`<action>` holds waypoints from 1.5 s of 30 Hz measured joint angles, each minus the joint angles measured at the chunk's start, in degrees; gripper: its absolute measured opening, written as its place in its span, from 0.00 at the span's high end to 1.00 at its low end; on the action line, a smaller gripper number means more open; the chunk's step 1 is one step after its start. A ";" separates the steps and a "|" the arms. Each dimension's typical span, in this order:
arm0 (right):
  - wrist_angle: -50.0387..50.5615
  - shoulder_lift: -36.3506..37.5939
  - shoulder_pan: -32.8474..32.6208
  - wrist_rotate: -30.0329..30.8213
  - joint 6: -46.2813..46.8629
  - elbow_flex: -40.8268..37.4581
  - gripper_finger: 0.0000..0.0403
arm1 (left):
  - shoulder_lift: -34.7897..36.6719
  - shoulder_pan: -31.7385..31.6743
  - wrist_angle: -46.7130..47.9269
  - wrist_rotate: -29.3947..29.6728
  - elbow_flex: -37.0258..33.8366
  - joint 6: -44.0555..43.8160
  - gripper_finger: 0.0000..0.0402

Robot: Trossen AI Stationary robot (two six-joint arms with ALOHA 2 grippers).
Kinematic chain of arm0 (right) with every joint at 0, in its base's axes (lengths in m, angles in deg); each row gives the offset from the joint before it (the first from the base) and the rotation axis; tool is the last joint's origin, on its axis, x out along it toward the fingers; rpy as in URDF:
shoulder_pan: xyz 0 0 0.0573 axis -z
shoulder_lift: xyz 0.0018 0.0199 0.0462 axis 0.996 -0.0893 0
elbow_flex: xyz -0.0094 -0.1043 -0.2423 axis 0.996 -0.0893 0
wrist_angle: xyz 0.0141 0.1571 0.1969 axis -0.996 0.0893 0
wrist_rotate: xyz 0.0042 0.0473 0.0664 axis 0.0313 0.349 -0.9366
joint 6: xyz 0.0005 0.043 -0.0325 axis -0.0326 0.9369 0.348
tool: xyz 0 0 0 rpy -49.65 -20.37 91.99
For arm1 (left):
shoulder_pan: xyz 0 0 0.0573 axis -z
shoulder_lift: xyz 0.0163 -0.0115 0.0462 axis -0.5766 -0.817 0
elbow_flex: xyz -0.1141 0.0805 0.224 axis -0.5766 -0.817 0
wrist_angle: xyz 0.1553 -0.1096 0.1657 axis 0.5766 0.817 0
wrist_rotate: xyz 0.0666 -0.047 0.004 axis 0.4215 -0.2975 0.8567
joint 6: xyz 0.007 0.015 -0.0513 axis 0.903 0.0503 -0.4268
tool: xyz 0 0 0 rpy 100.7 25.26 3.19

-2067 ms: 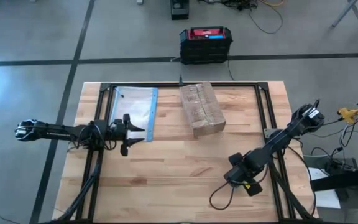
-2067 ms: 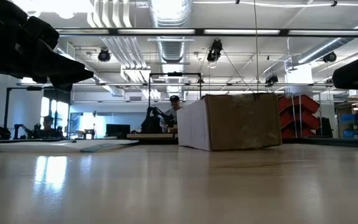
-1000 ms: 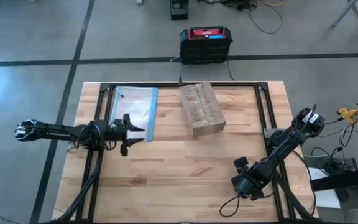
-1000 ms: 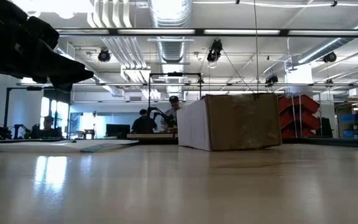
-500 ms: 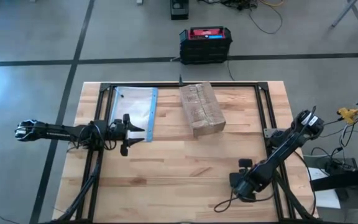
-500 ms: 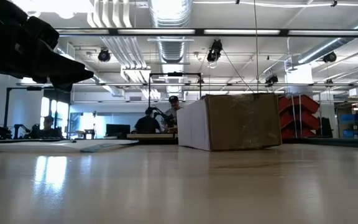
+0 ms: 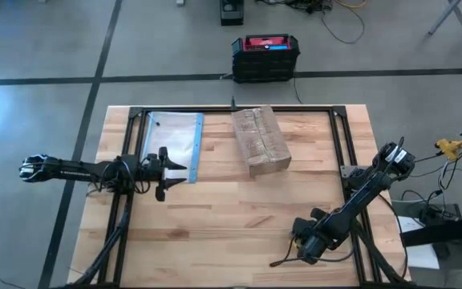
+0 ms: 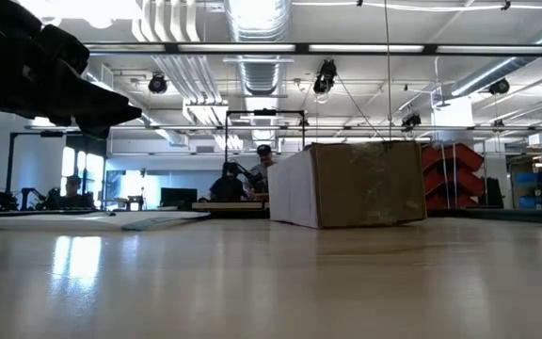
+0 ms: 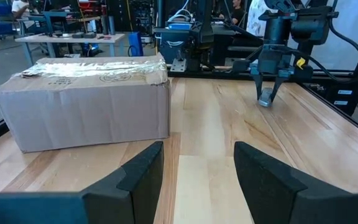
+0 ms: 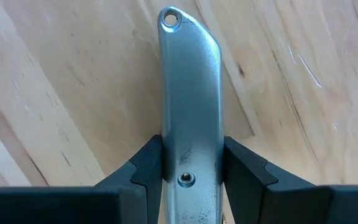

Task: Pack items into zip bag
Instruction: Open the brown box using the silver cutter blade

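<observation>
- Your right gripper (image 10: 191, 163) is low over the table's (image 7: 215, 217) near right part, its fingers (image 10: 143, 167) closed against a slim grey metal tool (image 10: 190, 99).
- Your left gripper (image 7: 167, 172) waits, fingers apart and empty, hovering over the zip bag's (image 7: 172, 138) near blue edge.
- The zip bag lies flat at the far left, well apart from that tool, beside the cardboard box (image 7: 260, 139).

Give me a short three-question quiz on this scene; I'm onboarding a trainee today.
1. True or false: the zip bag lies flat beside the cardboard box.
2. What does the right gripper hold? A) the grey metal tool B) the bag C) nothing
3. Fill in: the left gripper hovers at the bag's ___ strip.

Key: 1 true; 2 A; 3 blue.
</observation>
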 joint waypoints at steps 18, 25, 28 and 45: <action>0.63 -0.09 3.57 -3.25 -7.55 4.06 0.72 | -0.02 0.02 -0.01 -0.01 -0.01 0.00 0.55; 0.86 -0.07 11.65 -4.19 -18.60 4.47 0.72 | 0.00 0.00 0.00 -0.02 0.01 0.00 0.55; 0.87 -0.06 15.53 -4.96 -24.11 4.48 0.72 | -0.01 0.02 0.00 -0.01 0.00 0.00 0.55; 0.98 0.04 29.82 -7.87 -41.30 4.48 0.72 | -0.02 0.00 -0.02 0.00 0.01 0.00 0.55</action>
